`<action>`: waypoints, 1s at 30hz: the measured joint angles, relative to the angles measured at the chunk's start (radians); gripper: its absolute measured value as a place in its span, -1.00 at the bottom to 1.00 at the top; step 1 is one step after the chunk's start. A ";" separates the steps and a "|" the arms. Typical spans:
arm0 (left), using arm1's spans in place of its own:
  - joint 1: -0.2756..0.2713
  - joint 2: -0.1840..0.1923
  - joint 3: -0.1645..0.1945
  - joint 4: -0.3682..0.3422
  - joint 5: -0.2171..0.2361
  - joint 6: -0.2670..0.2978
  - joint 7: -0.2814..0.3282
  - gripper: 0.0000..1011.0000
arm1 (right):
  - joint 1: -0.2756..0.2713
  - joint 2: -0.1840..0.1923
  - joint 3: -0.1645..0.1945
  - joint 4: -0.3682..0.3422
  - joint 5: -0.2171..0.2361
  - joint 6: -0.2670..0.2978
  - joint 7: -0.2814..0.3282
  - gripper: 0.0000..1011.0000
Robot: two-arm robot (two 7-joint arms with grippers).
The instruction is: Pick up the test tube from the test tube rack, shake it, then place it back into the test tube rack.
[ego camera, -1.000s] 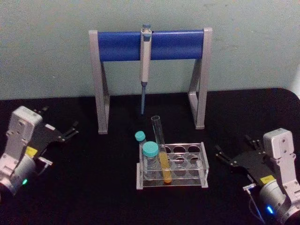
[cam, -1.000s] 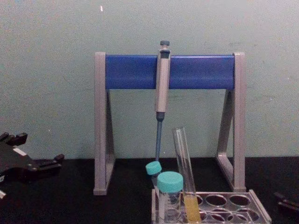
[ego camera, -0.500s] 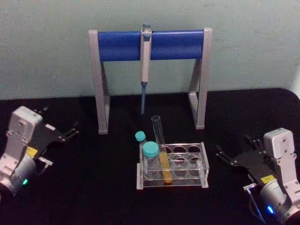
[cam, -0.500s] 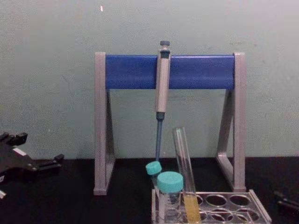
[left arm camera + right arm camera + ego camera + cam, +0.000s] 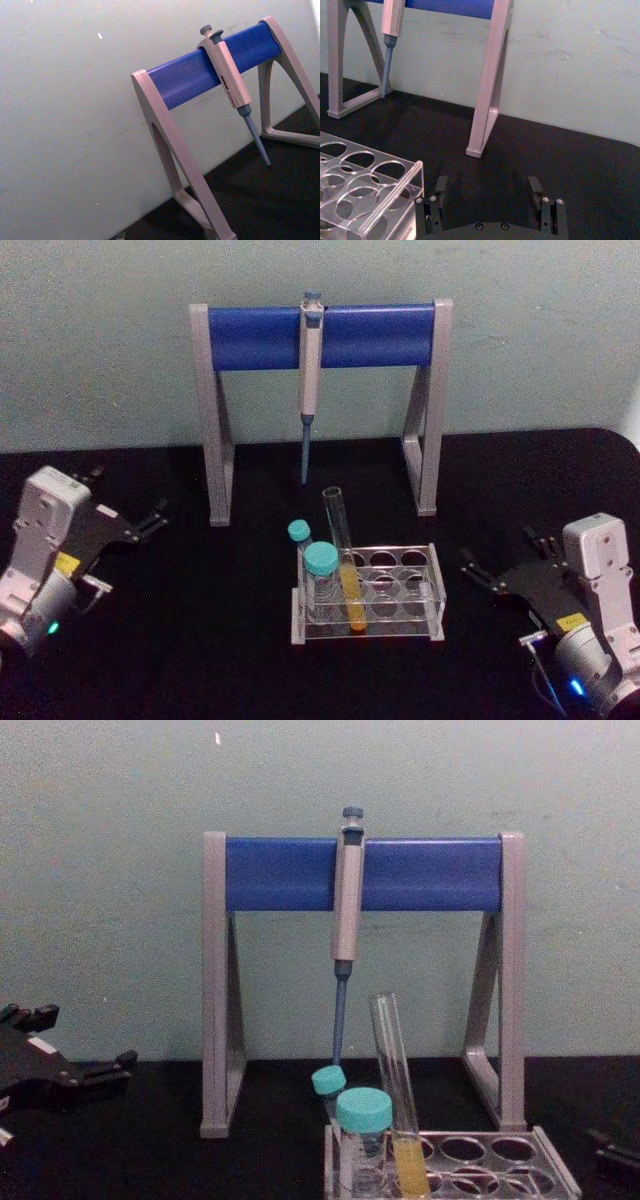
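The test tube leans slightly in the clear test tube rack at the table's middle, yellow-orange liquid in its lower part. The chest view shows the test tube rising above the rack. My left gripper rests open at the far left of the table, well away from the rack; it also appears as the left gripper. To the right of the rack sits my right gripper, open, with nothing between its fingers. In the right wrist view the right gripper points past the rack's corner.
Two teal-capped vials stand in the rack's left end beside the tube. Behind the rack stands a grey-legged stand with a blue crossbar, from which a grey pipette hangs. Black table lies between each gripper and the rack.
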 joint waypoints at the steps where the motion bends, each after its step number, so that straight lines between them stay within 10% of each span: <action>1: 0.000 0.000 0.000 0.000 0.000 0.000 0.000 0.98 | 0.000 0.000 0.000 0.000 0.000 0.000 0.000 0.98; 30: 0.000 0.000 0.000 0.000 0.000 0.000 0.000 0.98 | 0.000 0.000 0.000 0.000 0.000 0.000 0.000 0.98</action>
